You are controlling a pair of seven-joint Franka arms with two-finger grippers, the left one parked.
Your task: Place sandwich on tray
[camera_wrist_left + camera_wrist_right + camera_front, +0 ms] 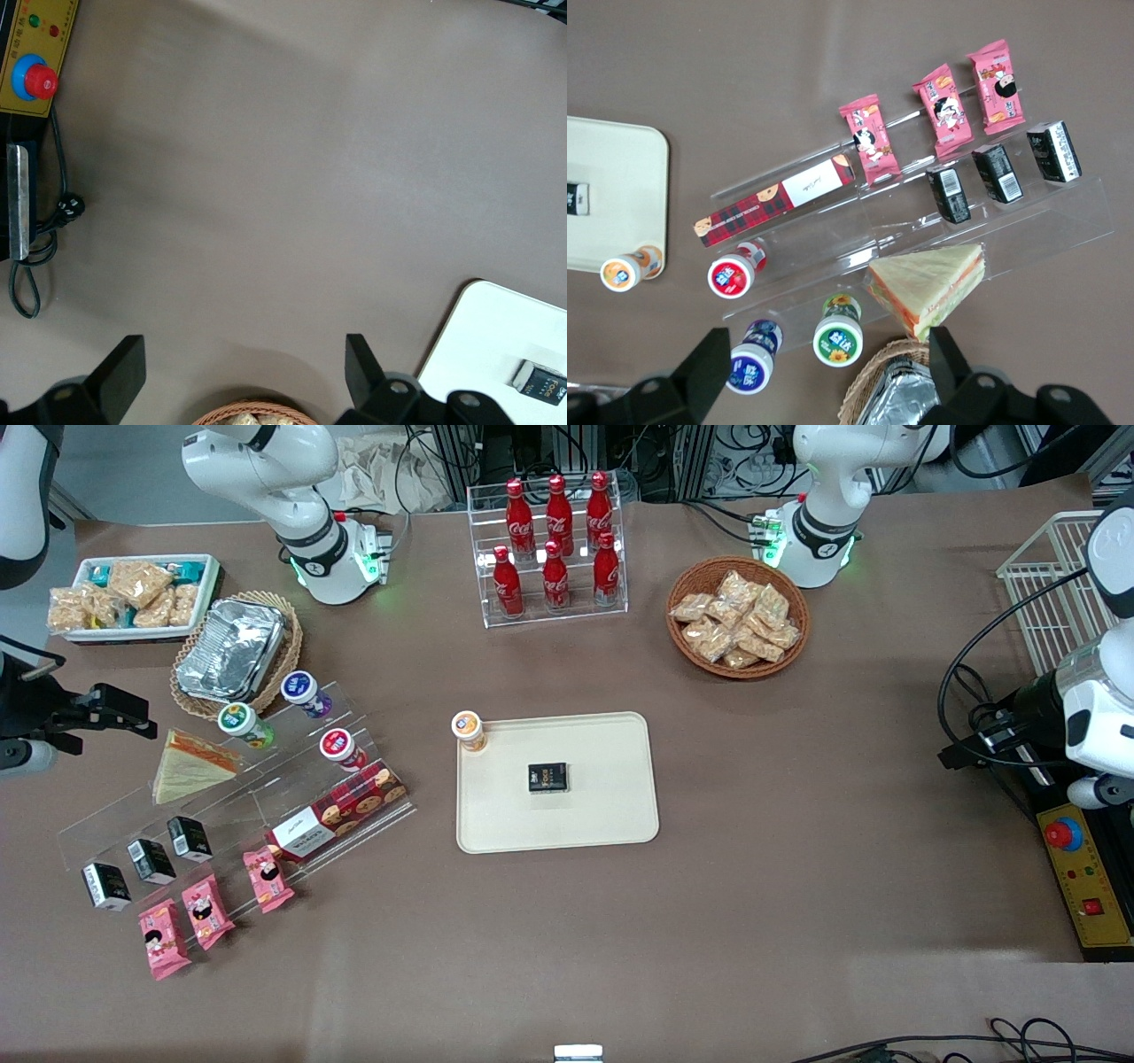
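1 sandwich (pixel 190 765), a wrapped triangular wedge, lying on the clear stepped rack (pixel 239 797) toward the working arm's end of the table, cut edge with orange and green filling facing the foil container (pixel 230 648). Not on the tray (pixel 611 815), which sits well apart at mid-table. 1 black box (pixel 548 777) near the tray's middle, 1 small orange-lidded bottle (pixel 468 730) at its corner. Gripper (pixel 824 367) hovering above the table beside the rack, holding nothing, fingers (pixel 713 359) spread wide; seen from the wrist, sandwich (pixel 928 285) just past the fingertips, apart from them. 3 capped cups, 3 black boxes, 3 pink packets (pixel 210 911) and 1 long red box (pixel 337 811) also on the rack. 6 cola bottles (pixel 556 540) in a clear stand, farther from the front camera than the tray.
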